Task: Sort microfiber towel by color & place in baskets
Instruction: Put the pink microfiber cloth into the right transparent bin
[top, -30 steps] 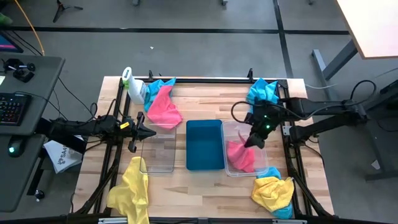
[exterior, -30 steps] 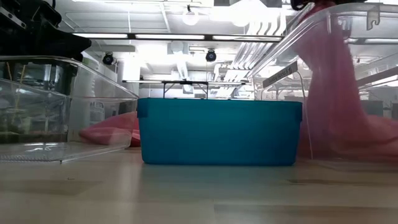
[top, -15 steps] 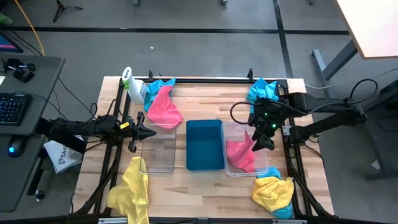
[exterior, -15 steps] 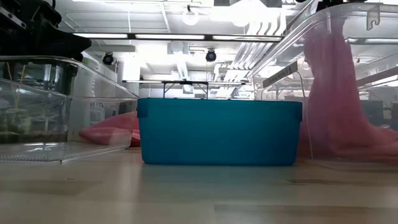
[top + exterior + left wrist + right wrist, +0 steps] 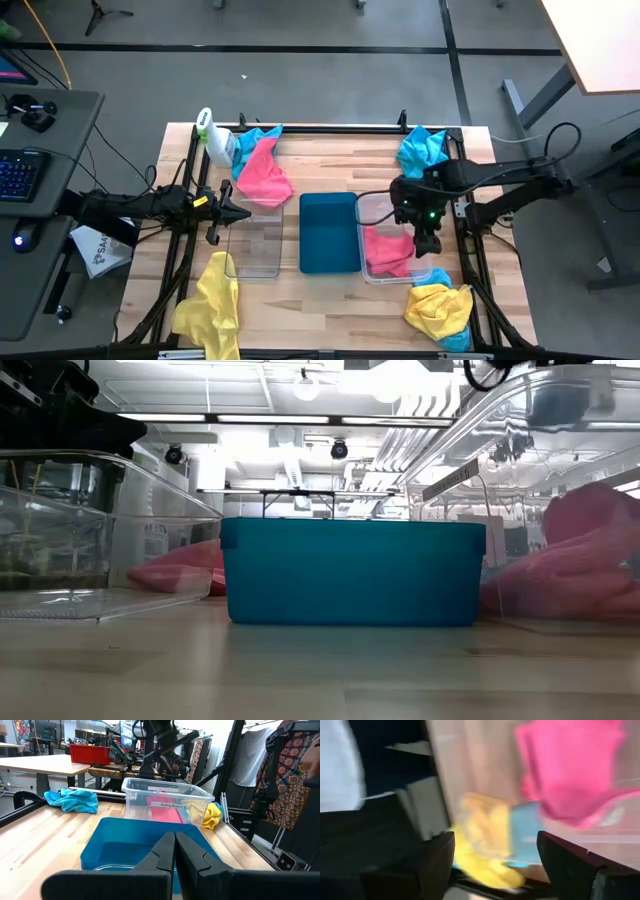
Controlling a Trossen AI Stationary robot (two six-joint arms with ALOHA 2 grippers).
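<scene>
A pink towel (image 5: 388,250) lies heaped on the floor of the right clear basket (image 5: 372,208); it also shows in the low view (image 5: 590,560). My right gripper (image 5: 428,242) is open and empty above that basket's right side, and the pink towel (image 5: 570,765) lies beyond its fingers. My left gripper (image 5: 236,213) is shut and empty at the far end of the left clear basket (image 5: 252,250). The teal basket (image 5: 329,232) stands between the two clear ones. Another pink towel (image 5: 263,175) lies on the table at the far left, partly over a cyan one (image 5: 258,134).
A white spray bottle (image 5: 211,137) stands at the far left. A cyan towel (image 5: 420,147) lies at the far right, a yellow towel (image 5: 210,305) hangs over the near left edge, and a yellow and cyan pile (image 5: 440,310) lies near right. Black rails run along the table's sides.
My right gripper has moved toward the table's near edge over the right clear basket and let go of the pink towel. The towel hung tall from the gripper before; now it has fallen into a low heap on the basket's floor.
</scene>
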